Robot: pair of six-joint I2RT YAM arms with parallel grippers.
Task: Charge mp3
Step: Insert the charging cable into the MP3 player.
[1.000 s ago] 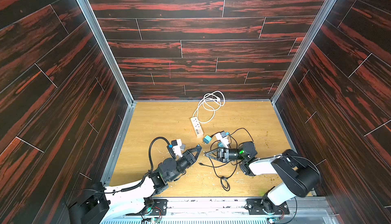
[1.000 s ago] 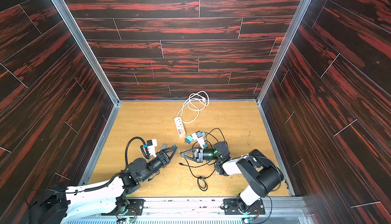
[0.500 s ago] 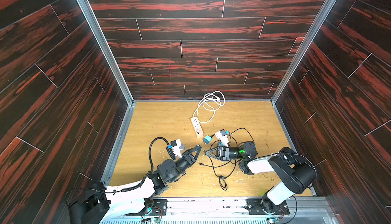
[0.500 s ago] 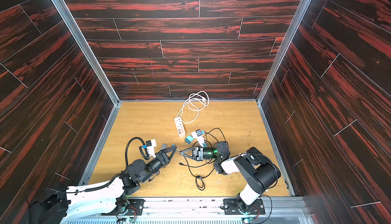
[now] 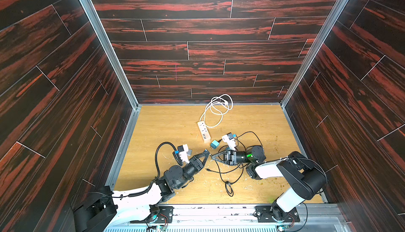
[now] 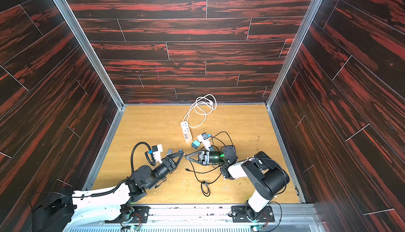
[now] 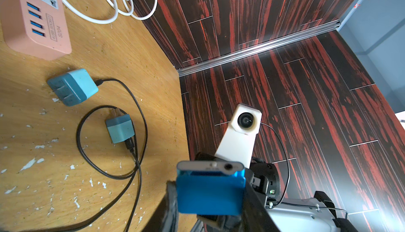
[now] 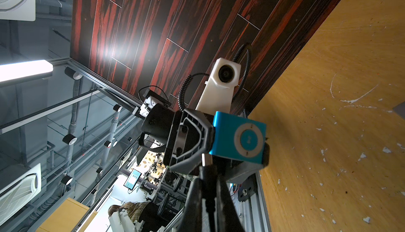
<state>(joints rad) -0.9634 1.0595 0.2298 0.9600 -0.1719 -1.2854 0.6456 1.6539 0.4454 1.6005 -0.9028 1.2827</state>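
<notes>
L: left gripper [image 5: 205,152] clamped on blue mp3 [image 7: 210,189], lower centre of frame | R: right gripper [image 5: 212,156] jaws together, facing it; couldn't confirm a plug in them | progress: I judged it early, mp3 jack empty, teal charger [image 7: 73,86] unplugged near power strip [image 5: 203,131]

Small blue square mp3 [image 8: 237,140] with grey click wheel, clamped in left gripper [image 5: 205,154] over table's front middle, black cable [image 5: 228,184] looped on table, one end pinched in right gripper [image 5: 213,156], teal charger [image 7: 73,86] by power strip [image 7: 32,16], second charger [image 7: 120,130] inside a cable loop
</notes>
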